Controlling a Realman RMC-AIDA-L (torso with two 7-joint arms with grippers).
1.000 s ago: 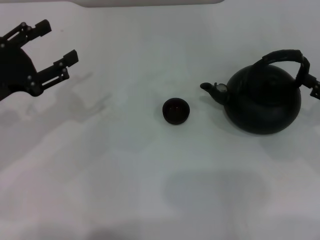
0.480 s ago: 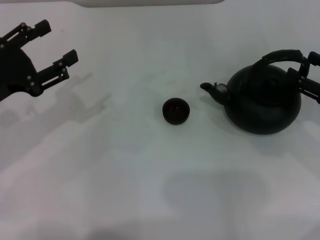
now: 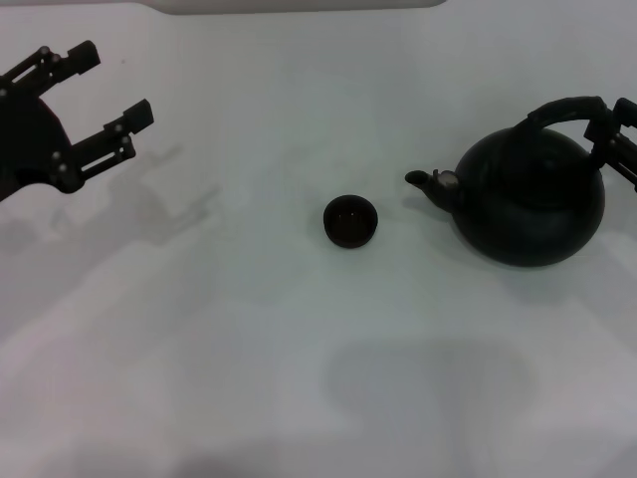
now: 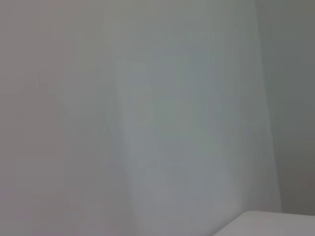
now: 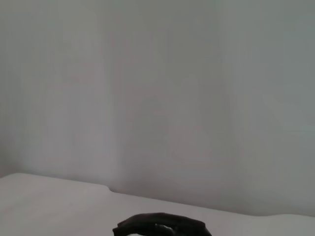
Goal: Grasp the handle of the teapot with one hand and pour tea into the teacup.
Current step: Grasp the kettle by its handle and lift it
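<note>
The round matte-black teapot [image 3: 530, 204] stands at the right of the white table, its spout [image 3: 428, 181] pointing left toward the teacup. Its thick black arched handle [image 3: 557, 108] spans over the top. A piece of the handle also shows at the edge of the right wrist view [image 5: 160, 225]. My right gripper [image 3: 619, 134] is at the right end of the handle, mostly cut off by the picture's edge. The small black teacup [image 3: 350, 220] stands at the table's middle, left of the spout and apart from it. My left gripper [image 3: 117, 80] is open and empty at the far left.
The white table [image 3: 299, 349] runs out to all sides of the head view. A shallow cut-out in the table's edge [image 3: 299, 5] lies along the back. The left wrist view shows only a plain pale wall [image 4: 147, 108] and a corner of the table.
My right gripper has come in from the right edge to the handle's right end. The teapot has shifted slightly to the right. The left arm and the teacup have not moved.
</note>
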